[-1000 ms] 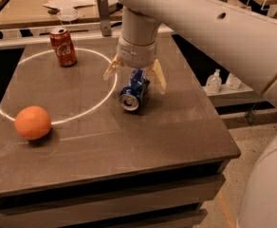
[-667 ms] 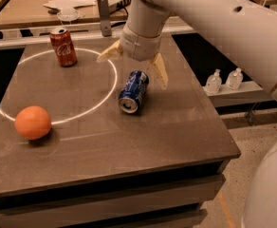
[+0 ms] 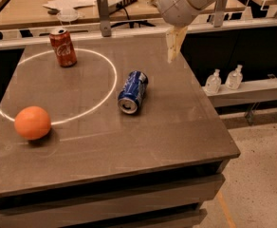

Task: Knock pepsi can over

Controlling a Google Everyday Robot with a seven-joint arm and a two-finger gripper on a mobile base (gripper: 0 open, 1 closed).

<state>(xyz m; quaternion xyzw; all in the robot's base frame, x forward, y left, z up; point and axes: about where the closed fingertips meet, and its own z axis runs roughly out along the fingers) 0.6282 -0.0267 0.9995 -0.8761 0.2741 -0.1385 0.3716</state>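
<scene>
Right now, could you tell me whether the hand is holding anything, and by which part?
Nothing is held. The hand hangs open and empty above the table's far side; the pepsi can lies on its side, apart from it.

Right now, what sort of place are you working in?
Probably an office or lab: cluttered desk behind the table, pump bottles on a ledge. The gripper hangs above the table's far edge, beyond the fallen pepsi can.
</scene>
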